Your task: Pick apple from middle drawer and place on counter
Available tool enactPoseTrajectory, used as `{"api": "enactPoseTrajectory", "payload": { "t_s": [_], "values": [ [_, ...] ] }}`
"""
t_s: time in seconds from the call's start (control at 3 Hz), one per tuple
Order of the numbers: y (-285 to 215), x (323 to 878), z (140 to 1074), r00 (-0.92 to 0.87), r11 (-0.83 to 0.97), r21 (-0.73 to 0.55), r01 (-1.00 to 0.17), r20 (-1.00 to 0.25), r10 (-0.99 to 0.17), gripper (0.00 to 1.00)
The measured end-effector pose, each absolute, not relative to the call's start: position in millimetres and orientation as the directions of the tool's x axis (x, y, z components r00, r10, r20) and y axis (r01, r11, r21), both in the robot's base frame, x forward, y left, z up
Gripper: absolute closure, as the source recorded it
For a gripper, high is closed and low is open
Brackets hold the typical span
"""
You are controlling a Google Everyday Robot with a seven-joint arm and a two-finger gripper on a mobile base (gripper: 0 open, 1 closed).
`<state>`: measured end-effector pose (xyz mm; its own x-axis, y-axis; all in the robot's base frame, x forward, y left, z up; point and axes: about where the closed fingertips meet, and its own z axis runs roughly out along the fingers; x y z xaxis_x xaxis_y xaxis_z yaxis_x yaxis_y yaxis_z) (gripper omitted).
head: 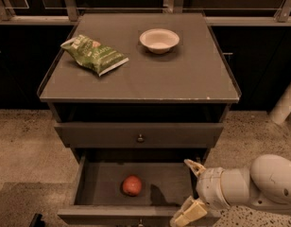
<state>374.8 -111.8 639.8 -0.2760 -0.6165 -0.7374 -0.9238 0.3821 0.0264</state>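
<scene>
Now | middle drawer (100,176) open, apple (132,185) inside | bowl (159,40) on counter (150,77) | claw (191,191) spread wide at drawer's right edge

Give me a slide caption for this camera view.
Open gripper at the right of the open middle drawer, apple lying inside; white bowl and green bag on the counter.

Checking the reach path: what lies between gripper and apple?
Only bare middle drawer floor, per the camera view; the open gripper is right of the apple.

High frontal view downward; hand (184,191) lower right.
</scene>
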Motion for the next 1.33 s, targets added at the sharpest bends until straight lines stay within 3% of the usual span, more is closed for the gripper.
{"api": "enactPoseTrajectory", "payload": {
  "t_s": [1.33],
  "values": [
    [-99,403,546,-0.304,0.433,0.046,-0.9,-0.779,-0.549,0.0]
  ]
}}
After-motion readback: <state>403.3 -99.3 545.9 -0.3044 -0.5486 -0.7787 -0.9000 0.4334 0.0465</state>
